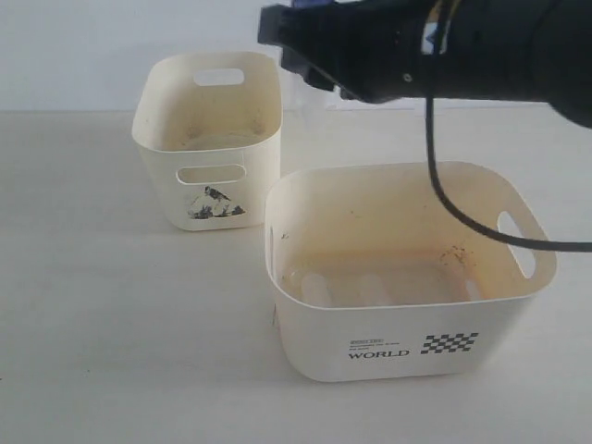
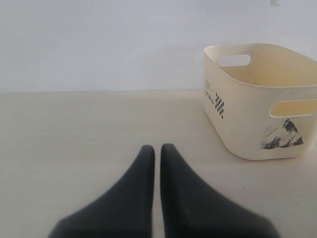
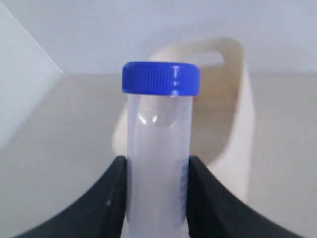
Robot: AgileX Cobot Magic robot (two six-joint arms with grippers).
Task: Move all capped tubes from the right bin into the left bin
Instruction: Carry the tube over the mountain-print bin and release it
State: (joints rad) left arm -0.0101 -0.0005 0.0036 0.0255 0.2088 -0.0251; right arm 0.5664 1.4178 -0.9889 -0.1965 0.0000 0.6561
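My right gripper (image 3: 157,166) is shut on a clear capped tube (image 3: 158,139) with a blue screw cap (image 3: 161,78), which stands up between the black fingers. Behind the tube is the end of a cream bin (image 3: 233,124) with an oval handle slot; which bin it is I cannot tell. The right arm (image 1: 444,46) hangs high at the back, its front end beside the left bin (image 1: 208,139). The right bin (image 1: 407,351), marked WORLD, stands nearer; only faint pale shapes show on its floor. My left gripper (image 2: 157,148) is shut and empty over the table.
A black cable (image 1: 444,199) hangs from the right arm across the right bin. The left bin (image 2: 257,99) stands to one side of the left gripper, its dark picture showing. A pale wall runs behind the table.
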